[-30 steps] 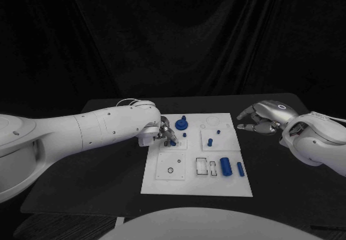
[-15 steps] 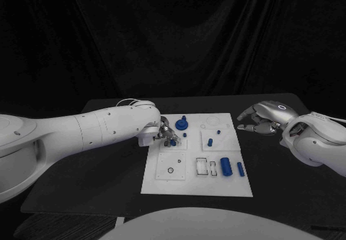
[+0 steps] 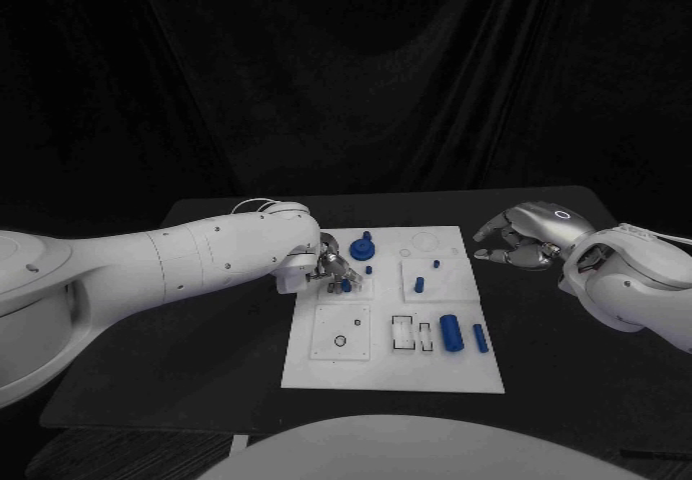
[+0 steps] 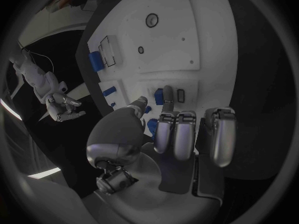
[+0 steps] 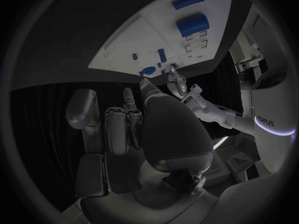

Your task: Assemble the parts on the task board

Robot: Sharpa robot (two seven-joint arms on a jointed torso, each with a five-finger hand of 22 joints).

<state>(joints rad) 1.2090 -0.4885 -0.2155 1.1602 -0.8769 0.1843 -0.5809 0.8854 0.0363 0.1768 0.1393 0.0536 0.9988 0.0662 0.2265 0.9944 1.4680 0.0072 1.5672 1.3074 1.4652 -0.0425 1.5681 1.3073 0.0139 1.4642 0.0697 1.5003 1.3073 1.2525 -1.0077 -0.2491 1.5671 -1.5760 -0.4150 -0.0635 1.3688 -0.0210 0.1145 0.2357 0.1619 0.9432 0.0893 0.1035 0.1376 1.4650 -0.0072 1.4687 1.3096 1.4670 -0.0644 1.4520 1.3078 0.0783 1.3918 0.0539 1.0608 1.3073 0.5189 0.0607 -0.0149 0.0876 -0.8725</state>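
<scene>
Left hand close to a small blue part (image 4: 159,95) on task board (image 3: 375,365).
Right hand (image 3: 522,240) off-board, fingers loosely apart, holding nothing.

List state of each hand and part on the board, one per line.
left hand: over the task board's far left panel, fingers close to a small blue part
right hand: off the board's right edge, fingers curled, holding nothing
large blue cylinder: lying flat
blue knob: standing upright

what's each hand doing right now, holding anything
Left hand: holds nothing, close to a small blue part on the task board.
Right hand: holds nothing, fingers curled in, off the board.
</scene>
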